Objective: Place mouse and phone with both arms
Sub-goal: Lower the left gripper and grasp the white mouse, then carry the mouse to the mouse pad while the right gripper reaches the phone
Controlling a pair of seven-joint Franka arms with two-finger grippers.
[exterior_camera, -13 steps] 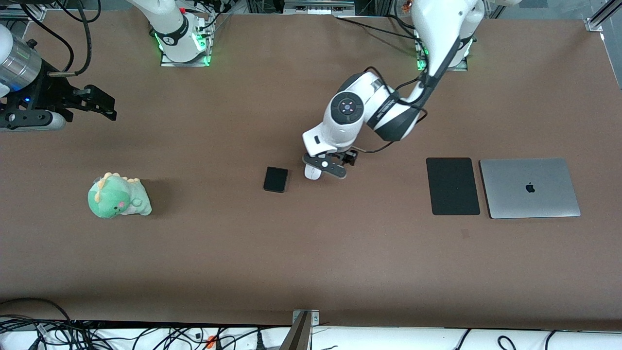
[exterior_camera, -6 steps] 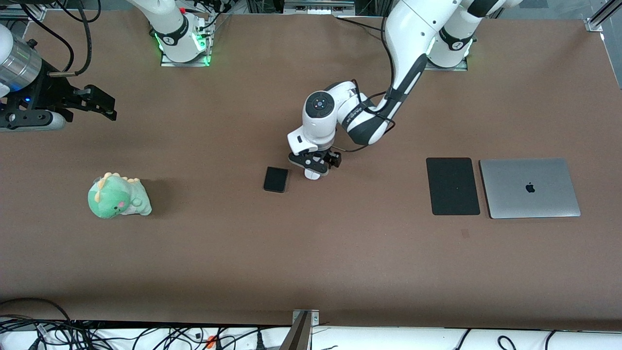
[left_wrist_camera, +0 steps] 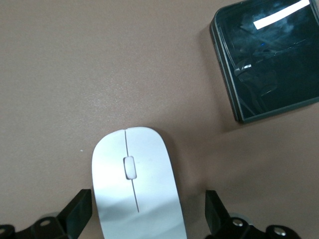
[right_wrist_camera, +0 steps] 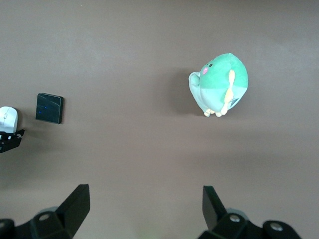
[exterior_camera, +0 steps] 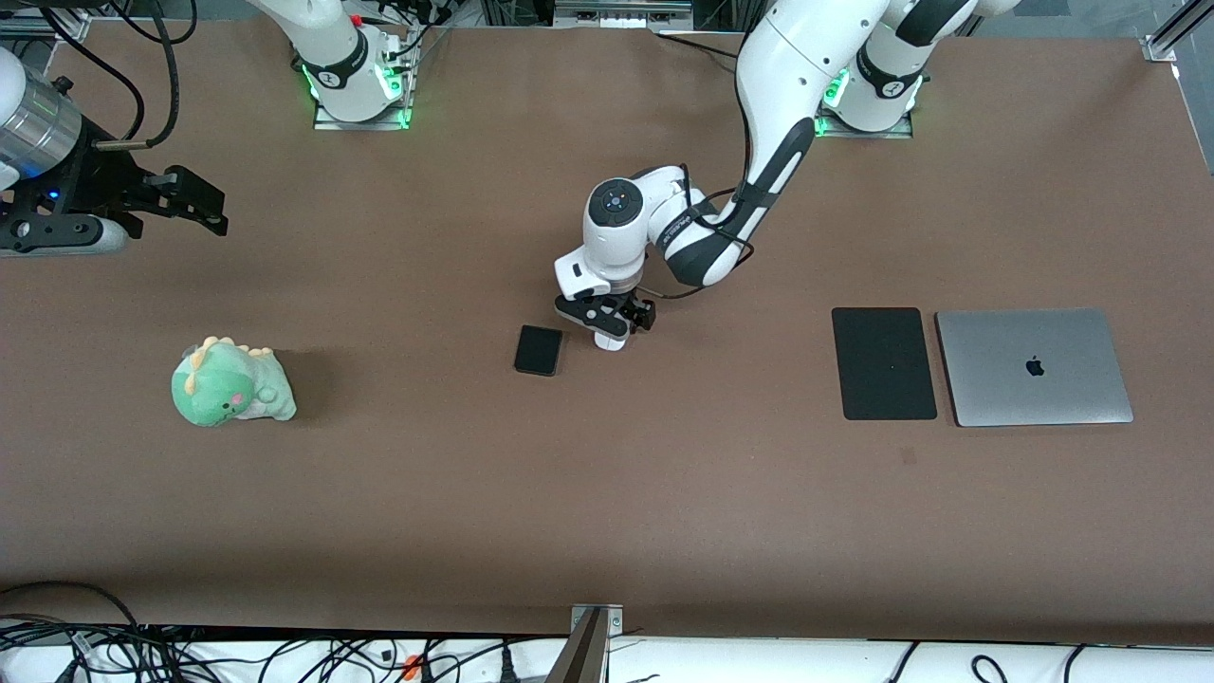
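Brown bench (exterior_camera: 607, 493), cables along its near edge. Mid-bench: white mouse (exterior_camera: 610, 340) lying flat, phone (exterior_camera: 539, 350) just beside it toward the right arm's end, not touching. Left claw (exterior_camera: 607, 318) down over the mouse, fingers (left_wrist_camera: 77, 211) spread wide on either side, not gripping. Right claw (exterior_camera: 194, 204) spread open too, waiting above the right arm's end of the bench. Green plush (exterior_camera: 230, 383) below it. Black pad (exterior_camera: 883, 362) and closed laptop (exterior_camera: 1034, 366) side by side toward the left arm's end.
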